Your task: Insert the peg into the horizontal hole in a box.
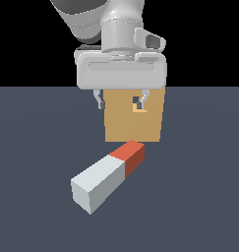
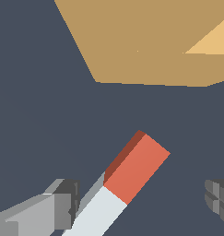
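The peg (image 1: 108,175) lay flat on the dark table (image 1: 199,197), nothing holding it, with its red-orange end (image 1: 131,155) turned toward the box (image 1: 134,123) and just short of the box's near face. It lay at a slant, the pale end nearer and toward the exterior view's left. The hole (image 1: 139,106) was seen as a small square opening in that near face, partly hidden behind one fingertip.

The chief risk was judged to be a skewed grasp: the bar lay slantwise to the box, and if the jaws were closed across it without the wrist being turned to match, the peg could be twisted or pushed away. A grip taken on the red-orange tip would leave little length free to enter the hole. A slanted peg could also be jammed against the hole's edge, since the opening looked only slightly wider.

The end effector (image 1: 122,101) was held well above the table, pointing straight down, empty, with its fingers (image 2: 62,203) spread wide. In the wrist view the peg was seen between them, far below.
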Robot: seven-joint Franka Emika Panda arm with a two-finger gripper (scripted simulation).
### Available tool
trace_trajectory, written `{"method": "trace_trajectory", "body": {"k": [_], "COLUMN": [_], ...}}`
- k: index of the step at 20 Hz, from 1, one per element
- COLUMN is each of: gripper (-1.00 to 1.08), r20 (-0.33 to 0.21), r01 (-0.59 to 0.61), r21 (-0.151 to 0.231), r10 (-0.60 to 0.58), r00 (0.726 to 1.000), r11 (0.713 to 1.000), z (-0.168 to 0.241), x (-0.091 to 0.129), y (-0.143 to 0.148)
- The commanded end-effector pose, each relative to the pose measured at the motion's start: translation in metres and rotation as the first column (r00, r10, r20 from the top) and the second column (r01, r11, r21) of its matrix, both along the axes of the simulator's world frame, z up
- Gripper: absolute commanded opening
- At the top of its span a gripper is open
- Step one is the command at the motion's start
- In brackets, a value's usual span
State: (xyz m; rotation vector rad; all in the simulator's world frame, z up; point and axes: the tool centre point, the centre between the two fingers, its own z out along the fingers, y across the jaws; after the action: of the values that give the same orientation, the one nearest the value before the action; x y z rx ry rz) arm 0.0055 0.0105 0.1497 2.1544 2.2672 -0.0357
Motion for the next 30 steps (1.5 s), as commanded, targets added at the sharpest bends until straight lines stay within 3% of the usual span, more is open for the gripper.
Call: {"method": "trace_trajectory", "body": {"k": [1, 8, 15, 23, 30], "gripper": [1.00, 1.00, 1.00, 1.00, 1.00], "r20": [0.000, 0.001, 0.004, 0.007, 0.007], "r01": [0.000, 0.056, 0.226, 0.487, 0.607], "r21": [0.000, 0.002, 0.007, 0.018, 0.024], "r10": [0.000, -0.056, -0.226, -0.488, -0.607], "r00": [1.000, 0.998, 0.974, 0.873, 0.795], "r11": [1.000, 0.998, 0.974, 0.873, 0.795], "z": [0.000, -0.006, -0.025, -0.057, -0.073], "x": [0.000, 0.000, -0.004, -0.023, -0.038], "y": [0.000, -0.010, -0.040, -0.087, -0.108]}}
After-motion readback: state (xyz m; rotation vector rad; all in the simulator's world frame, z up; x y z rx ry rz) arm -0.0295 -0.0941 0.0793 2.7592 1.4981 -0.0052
